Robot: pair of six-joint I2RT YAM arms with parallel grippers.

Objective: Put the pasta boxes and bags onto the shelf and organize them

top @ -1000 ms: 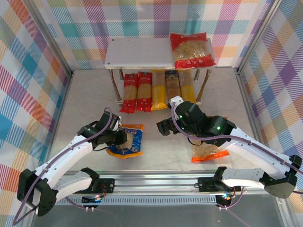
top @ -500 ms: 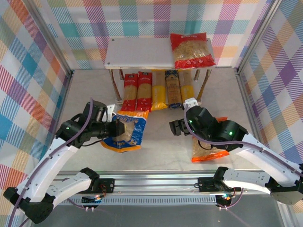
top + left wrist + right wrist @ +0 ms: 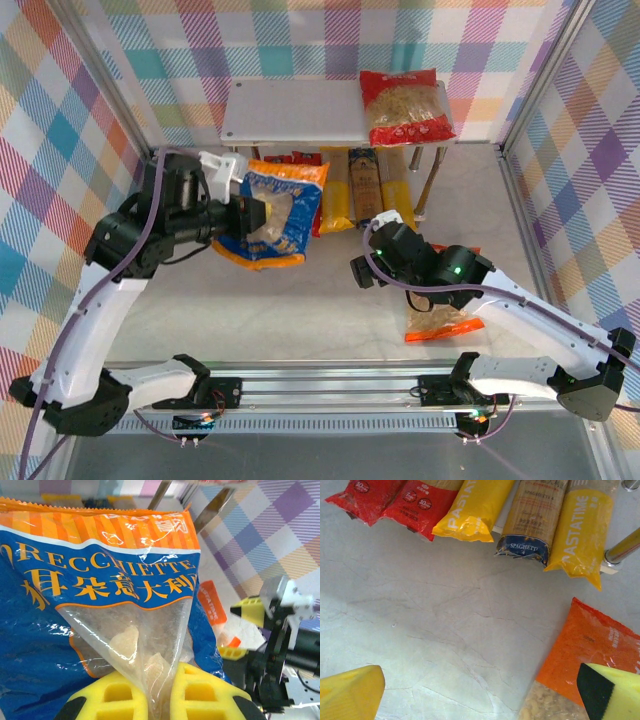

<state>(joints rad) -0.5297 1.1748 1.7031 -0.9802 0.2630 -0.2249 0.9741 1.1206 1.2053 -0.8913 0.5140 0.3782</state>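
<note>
The blue-and-orange bag [image 3: 283, 205] hangs lifted just in front of the shelf [image 3: 290, 115], left of centre. It looks soft, light and slick, its loose pasta likely to shift. The left gripper [image 3: 159, 694] pinches its clear film. The right gripper [image 3: 480, 690] gapes empty near the orange bag [image 3: 592, 645].

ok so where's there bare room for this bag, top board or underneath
The top board is bare from its left edge to the red bag at its right end. Underneath it is crowded: spaghetti packs lie side by side. The tabletop is also bare between those packs and the orange bag.
</note>
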